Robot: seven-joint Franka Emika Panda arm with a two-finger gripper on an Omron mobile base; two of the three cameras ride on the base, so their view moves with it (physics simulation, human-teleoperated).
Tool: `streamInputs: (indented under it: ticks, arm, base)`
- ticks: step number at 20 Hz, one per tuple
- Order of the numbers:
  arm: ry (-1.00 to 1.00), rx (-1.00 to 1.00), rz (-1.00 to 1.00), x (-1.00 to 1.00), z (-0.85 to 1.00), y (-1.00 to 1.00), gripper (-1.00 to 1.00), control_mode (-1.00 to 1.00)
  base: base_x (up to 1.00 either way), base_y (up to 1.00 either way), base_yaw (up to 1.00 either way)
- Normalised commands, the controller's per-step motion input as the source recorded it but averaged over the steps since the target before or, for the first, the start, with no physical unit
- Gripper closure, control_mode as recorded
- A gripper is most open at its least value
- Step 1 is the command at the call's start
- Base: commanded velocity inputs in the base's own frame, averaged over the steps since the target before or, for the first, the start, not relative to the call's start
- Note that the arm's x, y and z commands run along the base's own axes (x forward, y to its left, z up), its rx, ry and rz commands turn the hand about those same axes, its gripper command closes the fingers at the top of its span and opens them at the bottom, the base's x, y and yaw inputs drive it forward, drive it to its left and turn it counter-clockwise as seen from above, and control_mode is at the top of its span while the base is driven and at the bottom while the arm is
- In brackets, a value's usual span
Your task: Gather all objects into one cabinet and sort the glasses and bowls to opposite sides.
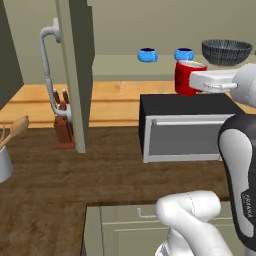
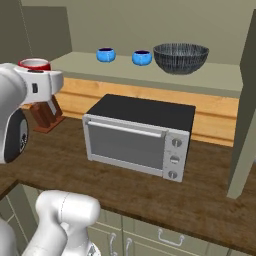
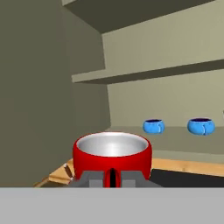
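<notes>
Hand view: gripper (image 3: pixel 112 177) clamped on the red mug (image 3: pixel 112 154), jaws pinching its handle, mug carried in the air above the toaster oven (image 1: pixel 187 127), short of the shelf (image 1: pixel 120 67). Two blue cups (image 1: pixel 147 55) (image 1: pixel 184 54) sit mid-shelf, bowl (image 1: pixel 226 51) toward the right end. Judged mostly done; left: set the mug down on the shelf beside the cups, away from the bowl.

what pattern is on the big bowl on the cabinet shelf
The wide dark grey-black bowl has fine pale ribbed lines running across it, clearest in the right base view.
</notes>
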Motion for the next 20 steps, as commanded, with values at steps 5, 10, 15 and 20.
streamInputs:
  ticks: [5,10,15,20]
  arm:
    - [0.01,-0.10,0.01,0.30,0.01,0.19,1.00,-1.00]
    - [-0.13,-0.14,0.01,0.08,0.00,0.05,1.00,-1.00]
    - [-0.05,-0.06,0.04,0.07,0.03,0.19,1.00,-1.00]
    - [0.00,0.00,0.03,0.36,0.13,0.07,1.00,-1.00]
  base:
    - [0.00,0.00,0.00]
    - [0.00,0.00,0.00]
    - [0.00,0.00,0.00]
    - [0.00,0.00,0.00]
